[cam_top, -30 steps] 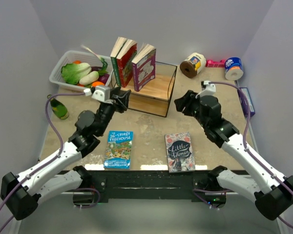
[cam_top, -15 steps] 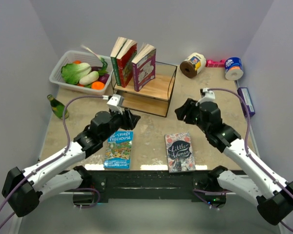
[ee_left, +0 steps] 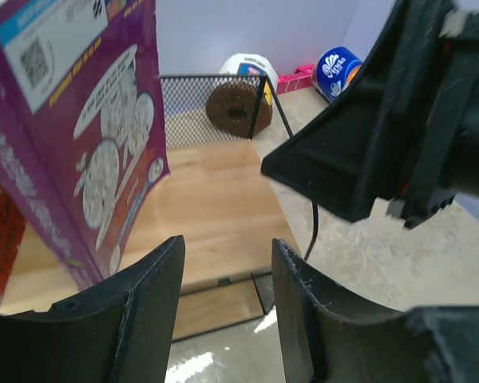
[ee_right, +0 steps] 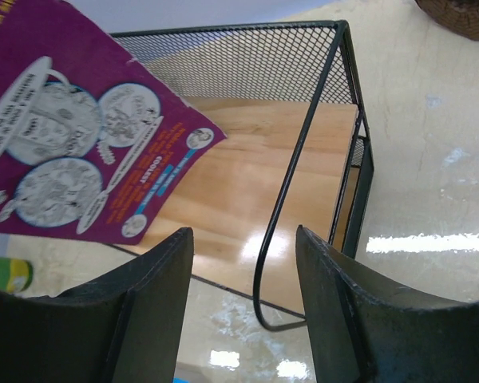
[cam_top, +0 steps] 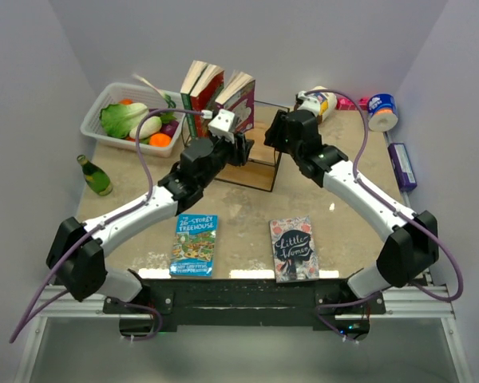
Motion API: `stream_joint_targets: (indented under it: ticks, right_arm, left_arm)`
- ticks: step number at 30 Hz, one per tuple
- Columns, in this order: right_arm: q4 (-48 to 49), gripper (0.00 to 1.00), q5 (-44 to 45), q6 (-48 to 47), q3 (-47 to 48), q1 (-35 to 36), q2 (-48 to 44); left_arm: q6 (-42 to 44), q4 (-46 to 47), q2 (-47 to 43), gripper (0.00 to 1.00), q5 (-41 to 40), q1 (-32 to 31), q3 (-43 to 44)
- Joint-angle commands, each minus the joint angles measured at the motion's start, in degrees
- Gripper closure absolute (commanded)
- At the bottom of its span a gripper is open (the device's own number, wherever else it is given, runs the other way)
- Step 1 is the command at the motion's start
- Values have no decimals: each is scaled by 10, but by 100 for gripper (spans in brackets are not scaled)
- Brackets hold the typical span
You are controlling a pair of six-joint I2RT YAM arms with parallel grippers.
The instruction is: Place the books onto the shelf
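Note:
The shelf (cam_top: 259, 152) stands at the back middle, a black wire frame with a wooden board (ee_left: 215, 191). A green and a red book (cam_top: 199, 92) and a purple book (cam_top: 238, 104) stand on it, leaning. The blue Treehouse book (cam_top: 195, 244) and the grey Little Women book (cam_top: 294, 248) lie flat near the front edge. My left gripper (cam_top: 242, 149) hovers open at the shelf's front, just right of the purple book (ee_left: 80, 136). My right gripper (cam_top: 272, 139) is open at the shelf's right front corner, over its wire edge (ee_right: 303, 159). Neither holds anything.
A white basket (cam_top: 96, 120) of vegetables sits at the back left, with a green bottle (cam_top: 96, 175) in front of it. Behind the right arm are a jar and a blue-white can (cam_top: 382, 112). A long purple box (cam_top: 402, 166) lies by the right wall.
Both arms have reached forward to the shelf: the left gripper from above the blue book to the shelf's front, the right from the open table to the shelf's right corner.

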Motion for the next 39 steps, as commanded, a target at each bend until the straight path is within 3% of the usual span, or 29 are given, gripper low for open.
stream_joint_targets:
  ticks: [1,10,16,23,27,39]
  right_arm:
    - [-1,45,45,-20,35,-4,9]
    - [24,66,37,-28,17,-8,13]
    - [31,73,38,-31,4,-8,6]
    - [41,89,26,-25,-2,-10,9]
    - [40,99,20,-24,2,-11,17]
    - [41,100,7,-21,-1,-10,24]
  left_arm:
    - [65,71,36,48,-10,5,44]
    - [60,127,109,49,32,9,58]
    - [54,195,171,51,4,9,59]
    - [125,445,218,52,-93,-3,-21]
    - [191,506,247,55,-118,-7,-26]
    - [340,668,339,59,-156,-25,-12]
